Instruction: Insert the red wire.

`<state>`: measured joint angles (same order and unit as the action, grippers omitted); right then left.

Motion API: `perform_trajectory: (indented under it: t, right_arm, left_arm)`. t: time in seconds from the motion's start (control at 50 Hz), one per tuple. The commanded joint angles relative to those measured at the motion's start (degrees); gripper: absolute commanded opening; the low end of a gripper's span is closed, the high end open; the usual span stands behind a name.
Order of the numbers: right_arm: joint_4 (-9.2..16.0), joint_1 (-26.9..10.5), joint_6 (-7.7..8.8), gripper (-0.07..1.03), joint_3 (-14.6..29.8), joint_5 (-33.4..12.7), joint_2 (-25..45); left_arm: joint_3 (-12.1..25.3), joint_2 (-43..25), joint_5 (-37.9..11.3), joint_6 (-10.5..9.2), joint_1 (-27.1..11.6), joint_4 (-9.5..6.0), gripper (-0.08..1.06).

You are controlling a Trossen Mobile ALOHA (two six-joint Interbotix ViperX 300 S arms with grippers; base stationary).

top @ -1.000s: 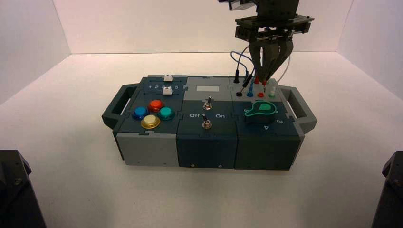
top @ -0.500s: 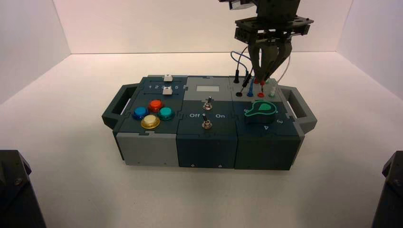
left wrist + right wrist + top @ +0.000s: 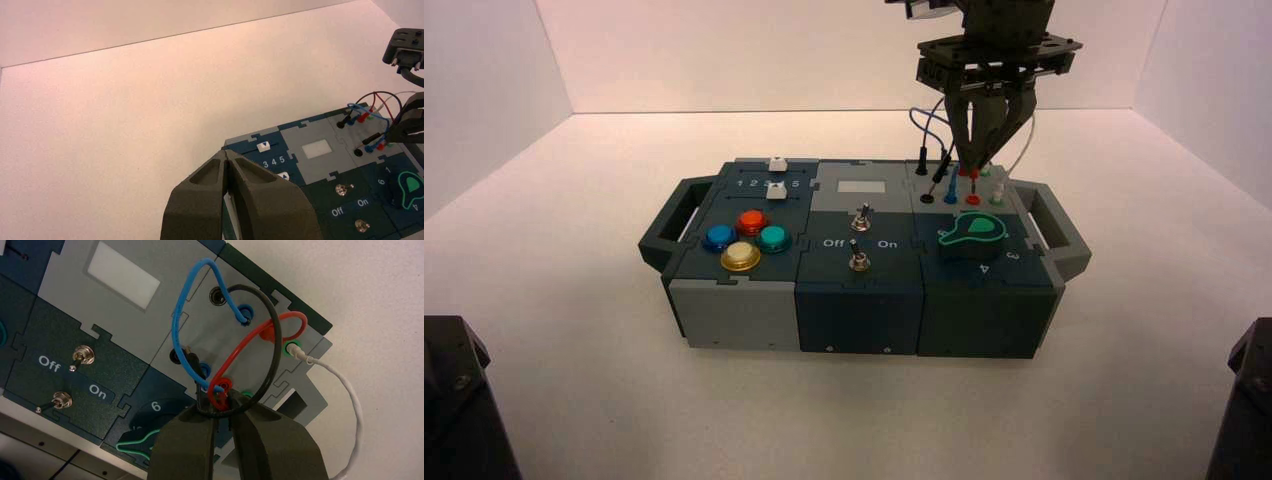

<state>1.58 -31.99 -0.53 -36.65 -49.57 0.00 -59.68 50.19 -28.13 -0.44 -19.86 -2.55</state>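
The R gripper (image 3: 974, 168) is over the back right part of the box (image 3: 859, 315), by the sockets. Its jaws are clenched on the near plug of the red wire (image 3: 245, 346). That plug (image 3: 973, 174) stands abt. upright, long way up and down, metal tip pointing down at the near red socket (image 3: 973, 200). Can't tell if the tip is in. The wire loops back from it to its other red plug (image 3: 268, 333), which is in the far row.

In the sockets: far blue one has a blue plug (image 3: 244, 314); far green one has the white wire's plug (image 3: 295, 350). Near blue one has a blue plug too (image 3: 951, 188). Next to it, a blk plug (image 3: 939, 172) leans, tip down at the near blk socket (image 3: 927, 199).

L gripper (image 3: 225, 152) is parked off to the L, jaws shut w/ nothing in them. The box sits on the desk (image 3: 824, 420).
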Motion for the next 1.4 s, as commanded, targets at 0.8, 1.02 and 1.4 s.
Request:
perform_trajectory:
  t: [0.8, 1.02, 1.4]
  right_arm:
    - [0.0, -0.1, -0.35, -0.02, -0.1, 1.3, 0.1]
    - [-0.3, -0.2, -0.35, -0.02, 0.1, 1.2, 0.1]
    - [-0.7, -0.1, -0.35, -0.02, 0.6, 1.0, -0.3]
  left_arm:
    - [1.7, -0.2, 0.6, 0.35, -0.1, 0.18, -0.03]
    - [1.8, -0.2, 0.6, 0.35, -0.2, 0.18, -0.03]
    - [1.8, -0.3, 0.7, 0.44, -0.1, 0.18, -0.03]
